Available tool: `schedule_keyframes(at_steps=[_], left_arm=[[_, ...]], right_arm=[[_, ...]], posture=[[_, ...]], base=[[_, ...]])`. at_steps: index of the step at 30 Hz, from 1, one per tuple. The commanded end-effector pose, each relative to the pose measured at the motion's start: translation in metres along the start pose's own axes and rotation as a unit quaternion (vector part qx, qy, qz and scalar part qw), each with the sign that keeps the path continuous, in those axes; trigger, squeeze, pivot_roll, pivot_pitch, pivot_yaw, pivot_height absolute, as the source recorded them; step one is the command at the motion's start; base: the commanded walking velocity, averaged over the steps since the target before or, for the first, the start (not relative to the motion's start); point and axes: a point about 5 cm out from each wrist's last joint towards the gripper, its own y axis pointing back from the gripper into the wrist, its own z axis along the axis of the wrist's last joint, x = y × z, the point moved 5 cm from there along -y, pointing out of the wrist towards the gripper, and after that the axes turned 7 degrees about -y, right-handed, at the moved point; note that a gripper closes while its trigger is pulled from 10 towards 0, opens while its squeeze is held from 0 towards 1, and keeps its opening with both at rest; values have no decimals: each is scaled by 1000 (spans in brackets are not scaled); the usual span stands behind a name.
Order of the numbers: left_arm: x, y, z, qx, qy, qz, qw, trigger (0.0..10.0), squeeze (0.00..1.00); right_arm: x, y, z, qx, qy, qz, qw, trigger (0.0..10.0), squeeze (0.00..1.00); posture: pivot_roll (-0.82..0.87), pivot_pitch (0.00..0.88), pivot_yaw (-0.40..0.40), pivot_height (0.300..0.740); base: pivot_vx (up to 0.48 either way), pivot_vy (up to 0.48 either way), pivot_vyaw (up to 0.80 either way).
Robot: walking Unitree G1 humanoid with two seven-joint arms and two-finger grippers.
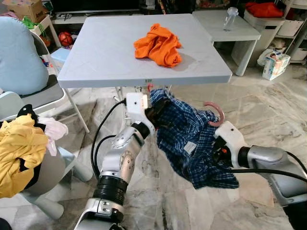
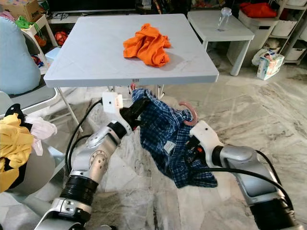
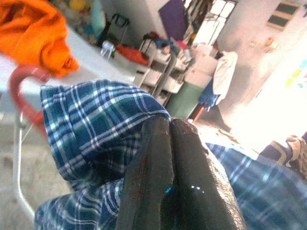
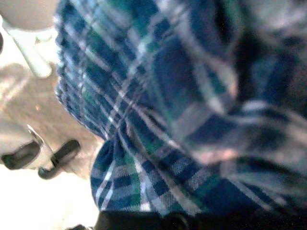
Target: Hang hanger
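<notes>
A blue plaid shirt (image 1: 192, 143) hangs on a pink hanger, just below the front edge of the grey table (image 1: 105, 52). The hanger's hook (image 1: 217, 112) curls up at the shirt's right side, and a pink end (image 1: 150, 87) pokes out near the table edge. My left gripper (image 1: 158, 115) is shut on the shirt's upper left part; in the left wrist view its fingers (image 3: 168, 143) press together against the plaid cloth, with the hanger's pink curve (image 3: 19, 86) beside them. My right gripper (image 1: 217, 144) is buried in the shirt's right side under the hook.
An orange garment (image 1: 158, 44) lies on the grey table. At the left stands a chair with yellow clothes (image 1: 19, 148) and a chair with a blue cushion (image 1: 19, 52). A small white table (image 1: 225, 24) with a bottle is behind right. Marble floor lies below.
</notes>
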Motion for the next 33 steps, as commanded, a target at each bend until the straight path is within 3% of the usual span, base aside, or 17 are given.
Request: schedule_keyframes(at_steps=[1, 4, 8, 14, 18, 22, 27, 29, 32, 33], left_arm=[[-7, -3, 6, -10, 8, -3, 1000, 0, 0], [-5, -2, 13, -18, 7, 2, 1000, 0, 0], [4, -5, 42, -54, -9, 23, 998, 0, 0], [10, -8, 60, -62, -34, 16, 997, 0, 0], [3, -8, 51, -37, -66, -17, 997, 0, 0], [-27, -1, 17, 24, -104, -95, 990, 0, 0], [-46, 9, -9, 63, -129, -143, 979, 0, 0], [-59, 13, -18, 76, -125, -173, 974, 0, 0], [-64, 15, -21, 80, -134, -185, 970, 78, 0], [-65, 13, -18, 76, -143, -188, 969, 627, 0]], right_arm=[[-2, 0, -5, 9, 16, -5, 1000, 10000, 0], [-7, 0, -14, 23, 26, -16, 999, 10000, 0], [-11, 8, -45, 82, 96, -20, 992, 10000, 0], [-12, 17, -72, 142, 159, -22, 977, 10000, 0], [-3, 14, -65, 132, 185, -1, 974, 10000, 0], [2, 2, -46, 100, 236, 1, 967, 10000, 0], [5, -6, -27, 76, 261, -4, 962, 10000, 0], [13, -12, -29, 84, 287, 15, 954, 10000, 0], [16, -16, -30, 86, 296, 22, 951, 10000, 0], [23, -18, -35, 93, 301, 40, 948, 10000, 0]], posture=[[23, 51, -17, 740], [24, 50, -19, 740], [19, 52, -18, 740], [17, 51, -13, 740], [15, 50, -11, 740], [20, 48, -12, 740], [21, 47, -12, 740], [18, 44, -11, 740], [20, 42, -13, 740], [23, 40, -15, 740]], base=[[0, 0, 0], [0, 0, 0], [0, 0, 0], [0, 0, 0], [0, 0, 0], [0, 0, 0], [0, 0, 0], [0, 0, 0], [0, 0, 0], [0, 0, 0]])
